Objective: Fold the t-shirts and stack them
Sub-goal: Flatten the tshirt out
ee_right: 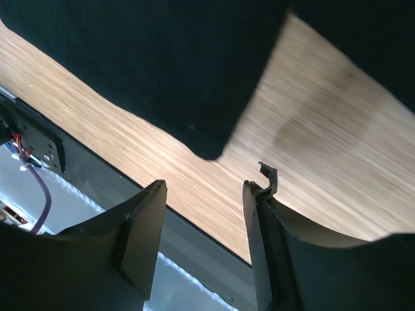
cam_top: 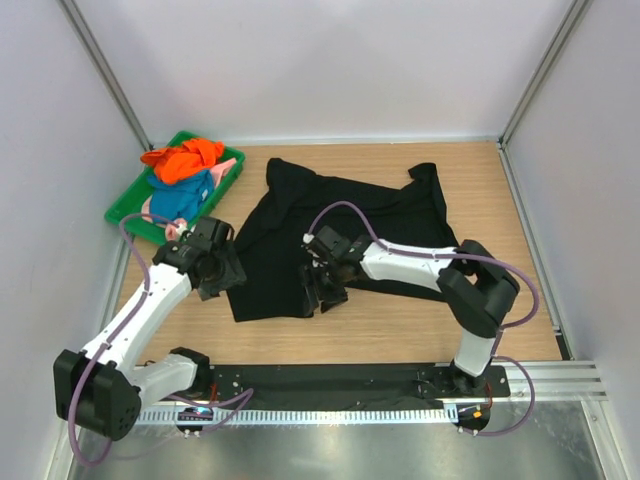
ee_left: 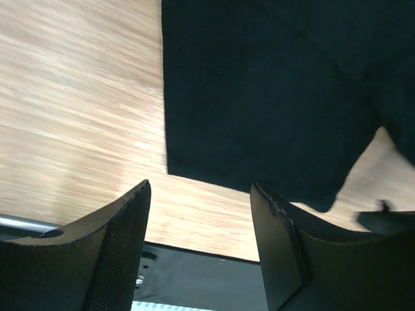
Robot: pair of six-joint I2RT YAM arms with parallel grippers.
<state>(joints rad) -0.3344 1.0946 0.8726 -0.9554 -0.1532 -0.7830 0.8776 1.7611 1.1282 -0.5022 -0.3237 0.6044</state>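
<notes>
A large black t-shirt (cam_top: 340, 215) lies rumpled on the wooden table; it also shows in the left wrist view (ee_left: 259, 91) and the right wrist view (ee_right: 162, 58). Orange (cam_top: 183, 160), blue (cam_top: 180, 193) and pink (cam_top: 222, 172) t-shirts are heaped in the green tray (cam_top: 128, 208) at the back left. My left gripper (cam_top: 222, 280) is open and empty above the shirt's near left corner. My right gripper (cam_top: 325, 290) is open and empty above the shirt's near edge. In both wrist views the fingers (ee_left: 123, 240) (ee_right: 146, 227) stand apart over bare wood.
The black base plate (cam_top: 330, 380) and a metal rail run along the table's near edge. White walls close the left, back and right sides. Bare wood (cam_top: 400, 330) shows near the front, right of the shirt.
</notes>
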